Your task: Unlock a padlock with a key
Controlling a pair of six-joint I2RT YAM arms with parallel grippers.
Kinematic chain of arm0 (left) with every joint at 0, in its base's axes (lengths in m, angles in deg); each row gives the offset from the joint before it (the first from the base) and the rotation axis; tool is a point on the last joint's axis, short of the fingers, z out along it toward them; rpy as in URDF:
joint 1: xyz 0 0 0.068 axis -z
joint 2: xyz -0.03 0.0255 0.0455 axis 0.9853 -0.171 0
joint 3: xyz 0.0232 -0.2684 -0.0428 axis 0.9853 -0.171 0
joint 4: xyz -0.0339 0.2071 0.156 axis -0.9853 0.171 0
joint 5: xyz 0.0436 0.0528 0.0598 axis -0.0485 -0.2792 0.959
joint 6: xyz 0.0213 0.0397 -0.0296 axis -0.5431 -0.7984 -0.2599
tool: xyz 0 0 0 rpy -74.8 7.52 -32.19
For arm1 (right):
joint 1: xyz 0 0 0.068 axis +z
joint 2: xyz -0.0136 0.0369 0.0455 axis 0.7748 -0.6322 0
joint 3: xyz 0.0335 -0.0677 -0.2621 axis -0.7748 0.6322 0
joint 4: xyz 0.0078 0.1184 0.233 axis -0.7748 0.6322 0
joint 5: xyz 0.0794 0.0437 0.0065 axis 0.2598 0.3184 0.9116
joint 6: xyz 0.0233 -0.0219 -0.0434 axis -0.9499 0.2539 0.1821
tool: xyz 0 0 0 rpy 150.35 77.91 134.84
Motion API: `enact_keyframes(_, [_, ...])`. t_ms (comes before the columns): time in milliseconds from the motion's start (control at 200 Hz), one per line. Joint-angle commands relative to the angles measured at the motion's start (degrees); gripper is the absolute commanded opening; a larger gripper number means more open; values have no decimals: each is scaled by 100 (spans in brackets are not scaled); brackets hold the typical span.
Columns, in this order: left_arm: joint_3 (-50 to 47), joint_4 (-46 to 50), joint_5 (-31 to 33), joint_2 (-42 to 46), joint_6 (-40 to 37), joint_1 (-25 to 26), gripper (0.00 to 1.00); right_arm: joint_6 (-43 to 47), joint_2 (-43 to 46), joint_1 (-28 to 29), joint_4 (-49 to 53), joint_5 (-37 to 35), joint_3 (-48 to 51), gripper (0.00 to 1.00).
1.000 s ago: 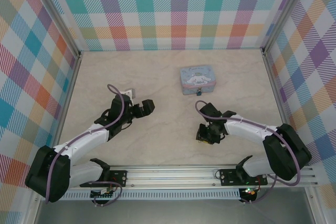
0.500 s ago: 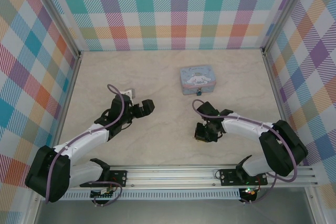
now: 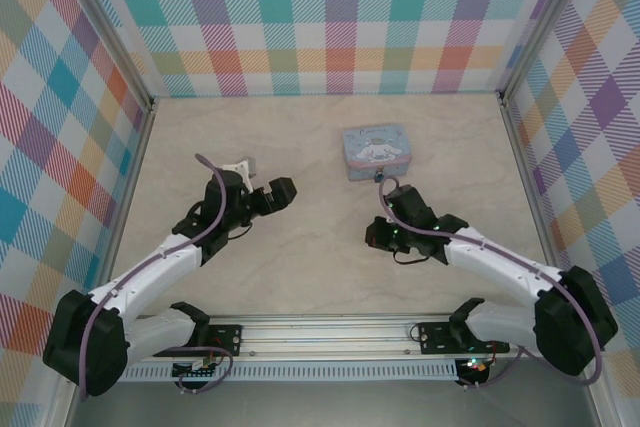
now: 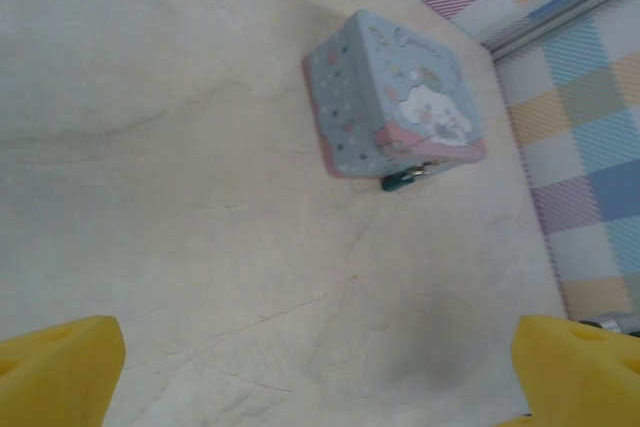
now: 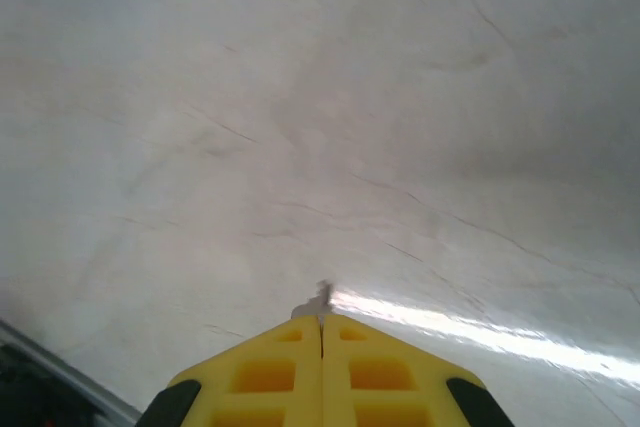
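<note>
Two tools flank the job. The left tool (image 3: pixel 281 193) hangs spread wide and empty, facing right toward the pastel blue cartoon-print tin box (image 3: pixel 373 150). Against the tin's near side sits the tiny blue padlock (image 4: pixel 405 180). The right tool (image 5: pixel 322 329), pressed together, pinches the small thin metal key (image 5: pixel 318 299). The padlock lies near, on its far side, so this arm looks nearer, though the key points over bare table (image 5: pixel 300 97).

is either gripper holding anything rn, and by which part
The right gripper pinches the key, only a small metal tip poking past its fingers; which end is unclear. The left gripper is open, empty.
</note>
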Motion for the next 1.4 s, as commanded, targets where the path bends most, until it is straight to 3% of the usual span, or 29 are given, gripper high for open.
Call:
enact_keyframes(0, [391,4,-779,-137,1191,81,96,-227,232,23,-823,134,-69,0])
enact_keyframes(150, [722,234,-1110,-548,2664,81,93,-123,238,17,-1055,-23,-473,0])
enact_keyframes(270, [747,-216,-1469,-867,3881,90,91,-2,47,22,-1305,-5,-751,0])
enact_keyframes(525, [587,-1271,-1756,-1149,5909,185,71,119,-677,45,-1823,229,-1281,0])
enact_keyframes(600, [527,-1496,-1793,-1203,6283,212,70,159,-918,99,-1892,305,-1457,0])
enact_keyframes(770, [408,-1870,-1990,-1407,6848,281,68,186,-1299,244,-2042,371,-1735,0])
enact_keyframes(1040, [408,-1875,-1991,-1452,6965,418,68,233,-1621,374,-2220,504,-2028,0])
enact_keyframes(1395, [212,-2324,-1903,-1549,7213,459,54,156,-1685,503,-2194,701,-2059,0])
